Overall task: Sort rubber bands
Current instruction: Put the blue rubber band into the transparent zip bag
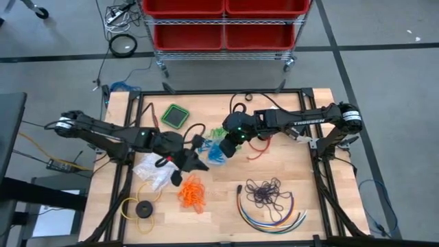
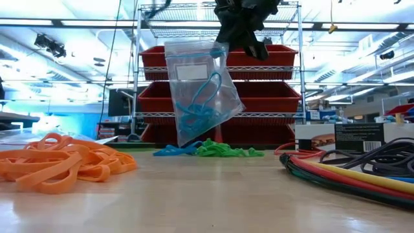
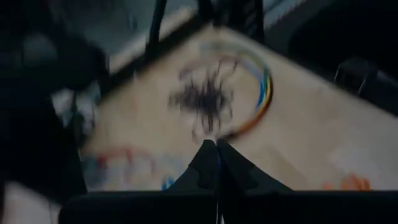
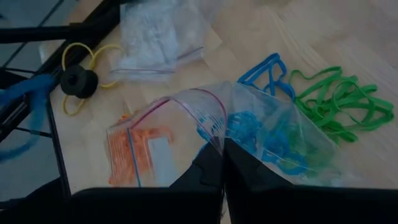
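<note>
My right tool (image 4: 222, 149) pinches a clear bag (image 2: 200, 90) holding blue bands (image 2: 197, 107) above the desk (image 1: 315, 178). My left tool (image 3: 216, 155), beside it, is closed empty. Green (image 2: 223, 151), orange (image 2: 58, 165) and purple bands (image 1: 266, 192) remain loose.

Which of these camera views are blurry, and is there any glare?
Left wrist view: smeared by motion blur, the dark purple rubber bands only a smudge. Right wrist view: fairly sharp, the clear bag of blue rubber bands readable. Low view: near orange rubber bands soft, bright ceiling lights glaring behind. High view: evenly lit, no glare.
</note>
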Controlling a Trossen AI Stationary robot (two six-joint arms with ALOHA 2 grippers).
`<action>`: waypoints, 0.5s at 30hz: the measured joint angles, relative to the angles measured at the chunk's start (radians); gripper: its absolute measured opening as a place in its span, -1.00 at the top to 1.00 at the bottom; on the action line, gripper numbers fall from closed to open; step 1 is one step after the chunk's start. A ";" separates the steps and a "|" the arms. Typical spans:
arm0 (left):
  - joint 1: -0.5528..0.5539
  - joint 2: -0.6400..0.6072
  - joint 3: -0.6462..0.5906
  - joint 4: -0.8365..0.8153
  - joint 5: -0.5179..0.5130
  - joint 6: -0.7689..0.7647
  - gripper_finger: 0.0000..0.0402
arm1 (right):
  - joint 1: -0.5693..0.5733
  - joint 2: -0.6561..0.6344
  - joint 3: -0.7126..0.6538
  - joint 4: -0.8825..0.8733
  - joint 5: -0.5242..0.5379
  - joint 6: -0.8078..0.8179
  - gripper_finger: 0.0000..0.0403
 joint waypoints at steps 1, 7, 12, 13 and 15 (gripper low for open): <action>-0.002 0.006 0.000 0.042 0.018 0.007 1.00 | 0.000 0.000 0.000 -0.001 0.000 0.000 1.00; 0.007 0.043 -0.001 0.176 0.155 0.031 1.00 | 0.000 0.000 0.000 0.000 0.000 0.000 1.00; 0.028 0.101 0.000 0.254 0.186 0.061 1.00 | 0.000 0.000 0.000 0.002 0.000 0.000 1.00; 0.036 0.115 0.000 0.259 0.188 0.061 1.00 | 0.000 0.000 0.000 0.002 0.000 0.000 1.00; 0.053 0.144 0.000 0.273 0.200 0.061 1.00 | 0.002 0.000 0.000 0.001 0.000 0.000 1.00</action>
